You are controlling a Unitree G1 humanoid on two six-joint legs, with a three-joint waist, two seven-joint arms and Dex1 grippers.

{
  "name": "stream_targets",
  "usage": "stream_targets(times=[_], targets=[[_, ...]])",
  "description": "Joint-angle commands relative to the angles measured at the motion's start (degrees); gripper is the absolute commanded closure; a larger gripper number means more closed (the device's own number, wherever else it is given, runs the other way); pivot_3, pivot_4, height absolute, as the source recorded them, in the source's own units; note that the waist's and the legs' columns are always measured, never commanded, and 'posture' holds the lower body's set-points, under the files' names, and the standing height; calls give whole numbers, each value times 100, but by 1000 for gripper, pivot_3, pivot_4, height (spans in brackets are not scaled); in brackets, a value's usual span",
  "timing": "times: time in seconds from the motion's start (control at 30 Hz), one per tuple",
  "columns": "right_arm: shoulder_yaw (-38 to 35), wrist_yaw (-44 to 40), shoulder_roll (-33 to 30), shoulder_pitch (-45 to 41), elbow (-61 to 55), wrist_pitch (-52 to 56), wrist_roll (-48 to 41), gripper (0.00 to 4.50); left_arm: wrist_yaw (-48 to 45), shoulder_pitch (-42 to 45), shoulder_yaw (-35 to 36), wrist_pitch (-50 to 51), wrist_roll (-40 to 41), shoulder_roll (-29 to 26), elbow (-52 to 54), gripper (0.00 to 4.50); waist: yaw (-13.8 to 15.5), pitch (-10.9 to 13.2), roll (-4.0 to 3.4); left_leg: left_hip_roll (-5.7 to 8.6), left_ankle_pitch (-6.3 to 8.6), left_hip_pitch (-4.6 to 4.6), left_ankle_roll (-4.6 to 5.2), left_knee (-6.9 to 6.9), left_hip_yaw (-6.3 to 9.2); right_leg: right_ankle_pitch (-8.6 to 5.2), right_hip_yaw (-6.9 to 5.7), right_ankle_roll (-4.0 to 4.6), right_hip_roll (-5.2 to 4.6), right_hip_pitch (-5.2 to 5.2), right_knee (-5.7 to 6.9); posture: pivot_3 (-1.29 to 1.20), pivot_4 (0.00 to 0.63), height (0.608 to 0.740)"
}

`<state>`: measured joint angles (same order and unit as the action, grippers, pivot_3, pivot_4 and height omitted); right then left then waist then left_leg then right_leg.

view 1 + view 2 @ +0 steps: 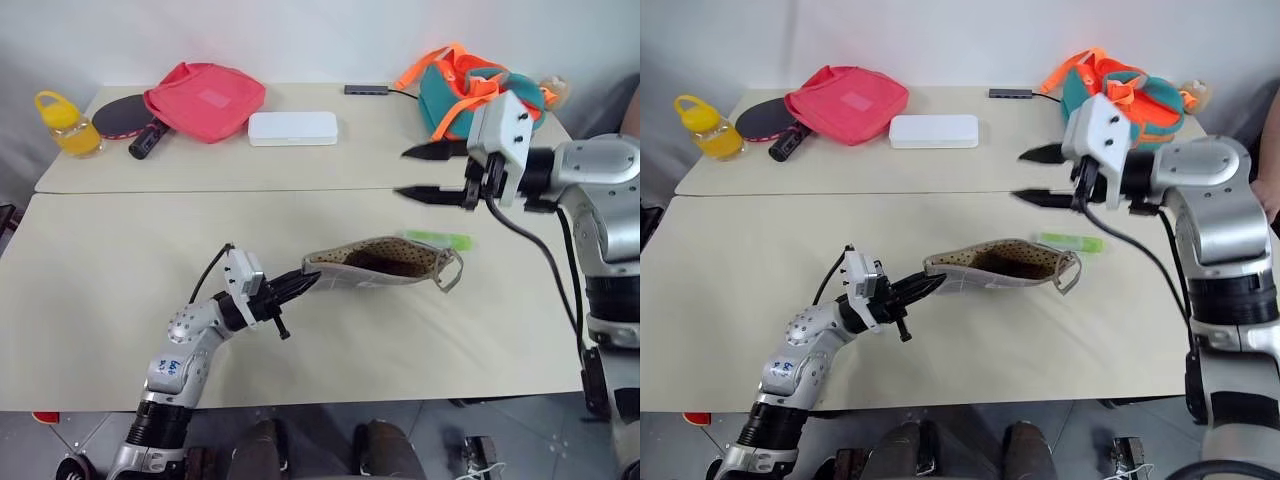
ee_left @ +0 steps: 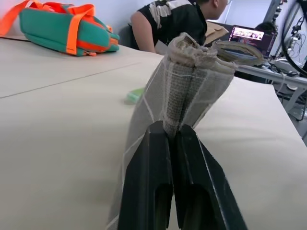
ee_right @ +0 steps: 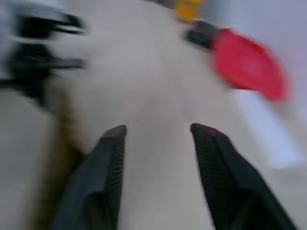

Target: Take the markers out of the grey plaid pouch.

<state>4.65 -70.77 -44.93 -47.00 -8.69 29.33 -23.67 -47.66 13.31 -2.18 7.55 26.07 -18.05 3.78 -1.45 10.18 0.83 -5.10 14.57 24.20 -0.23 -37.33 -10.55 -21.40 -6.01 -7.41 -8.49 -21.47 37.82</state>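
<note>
Left hand (image 1: pixel 300 285) pinches grey plaid pouch (image 1: pixel 385 264) (mouth gaping); right hand (image 1: pixel 420 171) wide, empty.

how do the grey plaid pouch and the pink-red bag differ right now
The flat grey plaid fabric pouch is held upright over the near table, one end pinched in the left tool; the pink-red fabric bag rests untouched on the far table. The pouch gapes open, showing dark lining; the bag looks closed. The pouch is slimmer, the bag broader. Both are soft fabric.

The left gripper (image 1: pixel 300 284) is clamped tight, low and near, while the right gripper (image 1: pixel 415 171), fingers parted and empty, points left, raised.
</note>
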Motion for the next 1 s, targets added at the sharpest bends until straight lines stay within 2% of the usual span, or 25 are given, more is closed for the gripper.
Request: stream_targets(times=[0.03,0.1,0.13,0.27,0.37,0.5,0.7,0.8,0.9,1.0], targets=[[544,-123,-438,197,-590,92,472,3575,-22,41,46,-18,27,12,38,4500,1,0,0,2,0,1,1,-1,0,0,0,0,-2,0,0,0,150,740],[798,71,-326,215,-424,-230,859,4260,-62,21,63,-44,28,-2,-15,4500,-6,0,0,2,1,0,1,-3,0,0,-1,0,-2,0,0,0,150,740],[945,131,-300,225,-345,-364,1064,4459,-77,24,61,-55,14,-13,-36,4500,-22,0,0,3,0,0,1,-5,-1,0,-1,0,-2,0,1,0,150,740],[1521,279,-291,264,50,-1105,1998,4459,-42,43,82,76,92,25,14,4500,-31,0,0,-2,-2,-4,-3,-4,-7,0,1,0,4,-3,6,0,150,740],[1636,471,-42,253,234,-1397,2268,4459,-12,25,59,193,181,85,81,4500,-27,0,0,-1,-2,-3,-3,-4,-9,0,1,0,3,-3,3,0,150,740],[1451,144,-33,213,168,-1116,2000,4459,-39,114,-94,674,466,221,445,4500,-12,0,1,-1,-2,-2,-3,-4,-9,0,2,0,4,-3,4,0,150,740],[974,-701,-633,22,37,-586,1388,4459,-63,389,34,1930,1437,299,715,4500,6,2,4,1,0,0,0,-5,-3,0,1,-1,2,1,-1,0,150,740],[969,-968,-835,-103,-172,-255,1227,4459,45,465,155,2432,1841,408,624,4500,-21,2,4,-1,-1,-2,-1,-4,-2,0,1,-1,4,1,1,0,150,740],[1217,-941,-758,-4,-344,-118,1345,4459,7,402,-55,2231,1330,409,135,4500,-51,2,4,-5,-3,-8,-4,0,-1,0,3,0,10,1,2,0,150,740],[1563,-611,-597,105,102,-524,1923,4459,-107,420,-347,1305,416,317,-490,4500,-27,2,4,-4,-4,-7,-6,-4,-3,0,3,0,10,1,1,0,150,740]])
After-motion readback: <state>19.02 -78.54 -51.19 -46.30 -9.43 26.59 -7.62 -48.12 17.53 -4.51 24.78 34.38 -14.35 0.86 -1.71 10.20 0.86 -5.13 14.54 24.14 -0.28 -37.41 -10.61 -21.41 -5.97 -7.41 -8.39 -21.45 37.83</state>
